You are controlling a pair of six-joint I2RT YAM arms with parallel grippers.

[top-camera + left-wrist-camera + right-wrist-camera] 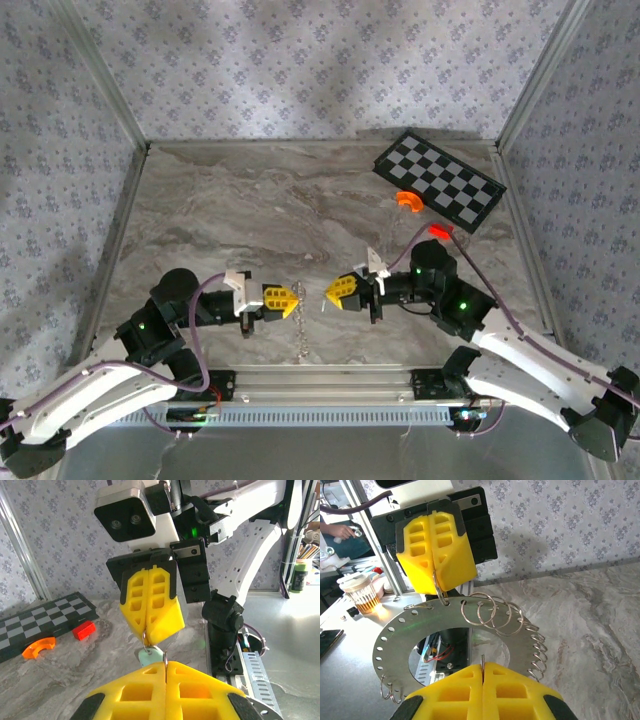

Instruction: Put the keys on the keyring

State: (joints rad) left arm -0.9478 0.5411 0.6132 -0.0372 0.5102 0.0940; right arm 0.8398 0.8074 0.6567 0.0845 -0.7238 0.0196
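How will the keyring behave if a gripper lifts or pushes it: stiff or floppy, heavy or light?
The keyring is a flat, stiff metal ring with small wire rings through its holes, so it probably keeps its shape and swings when lifted. Pushed, it likely swings or tilts as one piece. It looks fine, so probably light.

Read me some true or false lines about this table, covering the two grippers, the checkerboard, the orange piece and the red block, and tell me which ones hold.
1. The left gripper and the right gripper are both shut, tips facing each other. True.
2. A thin keyring pokes out of the left gripper's tip. True.
3. The red block is held in the right gripper. False: it lies on the table.
4. The checkerboard stands upright against the left wall. False: it lies flat at the far right.
5. The orange piece lies by the checkerboard's near edge. True.
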